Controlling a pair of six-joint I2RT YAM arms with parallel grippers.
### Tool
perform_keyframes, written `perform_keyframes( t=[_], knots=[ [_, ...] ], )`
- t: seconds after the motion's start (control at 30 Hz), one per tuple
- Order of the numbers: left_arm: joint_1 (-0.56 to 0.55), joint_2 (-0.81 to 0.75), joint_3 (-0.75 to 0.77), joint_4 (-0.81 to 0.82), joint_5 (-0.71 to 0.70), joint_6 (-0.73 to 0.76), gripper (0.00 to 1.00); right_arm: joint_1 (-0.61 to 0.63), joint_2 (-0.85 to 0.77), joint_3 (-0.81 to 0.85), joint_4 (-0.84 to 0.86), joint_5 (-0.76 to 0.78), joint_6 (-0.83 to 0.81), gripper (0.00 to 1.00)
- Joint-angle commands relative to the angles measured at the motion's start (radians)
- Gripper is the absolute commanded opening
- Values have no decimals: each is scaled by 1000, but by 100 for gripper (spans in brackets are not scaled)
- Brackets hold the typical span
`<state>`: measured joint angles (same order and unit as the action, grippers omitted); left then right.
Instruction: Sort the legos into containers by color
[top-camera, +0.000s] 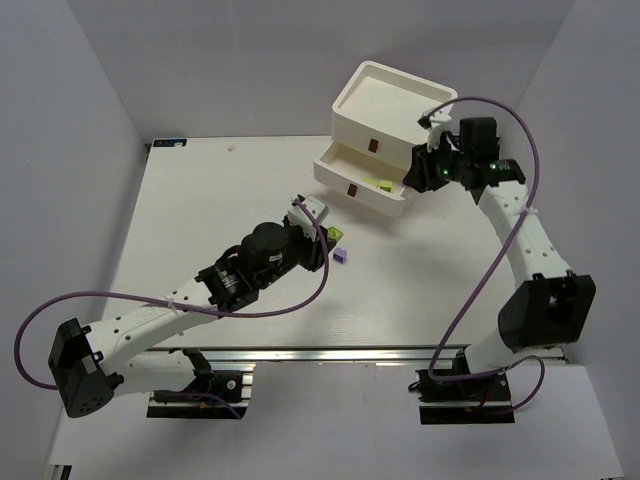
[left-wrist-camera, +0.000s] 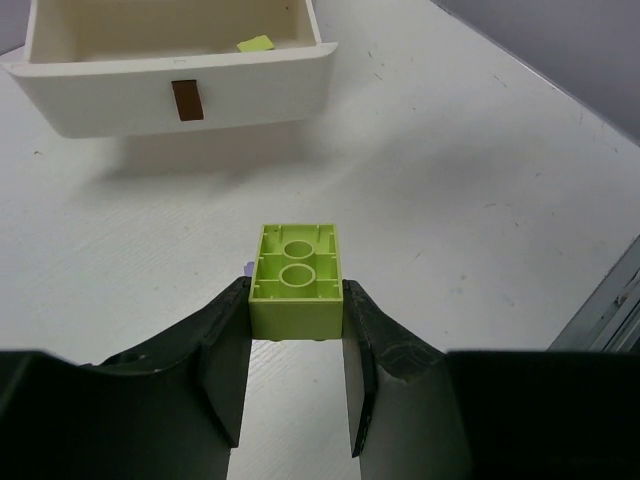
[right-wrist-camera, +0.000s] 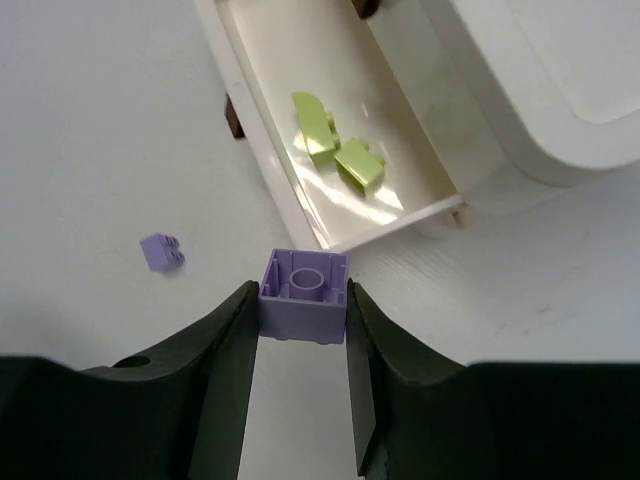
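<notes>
My left gripper (left-wrist-camera: 296, 305) is shut on a lime yellow-green lego (left-wrist-camera: 296, 275), underside up, well above the table; in the top view it is at mid-table (top-camera: 322, 232). My right gripper (right-wrist-camera: 303, 310) is shut on a pale purple lego (right-wrist-camera: 304, 295) beside the open lower drawer (right-wrist-camera: 275, 170); in the top view it is at that drawer's right end (top-camera: 415, 175). That drawer (top-camera: 372, 200) holds two lime legos (right-wrist-camera: 315, 128) (right-wrist-camera: 358, 165). A loose purple lego (top-camera: 340, 255) lies on the table, also in the right wrist view (right-wrist-camera: 161, 251).
The white drawer unit (top-camera: 392, 95) stands at the back right, with two drawers, the lower one pulled out. The upper one (top-camera: 350, 157) has a brown handle (top-camera: 372, 146). White walls enclose the table on the left, back and right.
</notes>
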<state>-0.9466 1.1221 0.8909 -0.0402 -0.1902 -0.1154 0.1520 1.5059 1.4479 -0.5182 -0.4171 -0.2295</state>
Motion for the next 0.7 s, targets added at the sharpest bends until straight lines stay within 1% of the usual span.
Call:
perform_keyframes(
  t=[0.0, 0.03, 0.07, 0.1, 0.17, 0.23, 0.4, 0.47, 0.5, 0.57, 0.63, 0.67],
  knots=[
    [-4, -28, 10, -26, 0, 31, 0, 9, 103, 234, -251, 98, -76, 0],
    [-4, -28, 10, -29, 0, 34, 0, 12, 166, 291, -297, 106, -82, 0],
    [-4, -28, 10, -29, -2, 36, 0, 14, 197, 343, -383, 104, -93, 0],
    [-4, -30, 11, -29, -2, 36, 0, 12, 247, 432, -416, 106, -97, 0],
    [-4, -31, 10, -27, -2, 37, 0, 14, 280, 485, -462, 113, -100, 0],
    [-4, -38, 2, -18, -2, 37, 0, 17, 298, 505, -462, 121, -105, 0],
    [-4, -38, -3, -15, -2, 46, 0, 34, 318, 509, -471, 133, -134, 0],
    [-4, -44, -7, -9, -6, 52, 0, 37, 313, 506, -499, 97, -154, 0],
    [-4, -47, -10, -7, -8, 59, 0, 35, 300, 500, -540, 31, -194, 0],
    [-4, -57, -17, 5, -8, 62, 0, 41, 272, 433, -572, -21, -246, 0],
    [12, -61, -38, 29, 6, 48, 0, 46, 206, 350, -562, -37, -300, 0],
    [12, -59, -44, 74, 27, 34, 0, 49, 183, 265, -551, -26, -309, 0]
  ],
)
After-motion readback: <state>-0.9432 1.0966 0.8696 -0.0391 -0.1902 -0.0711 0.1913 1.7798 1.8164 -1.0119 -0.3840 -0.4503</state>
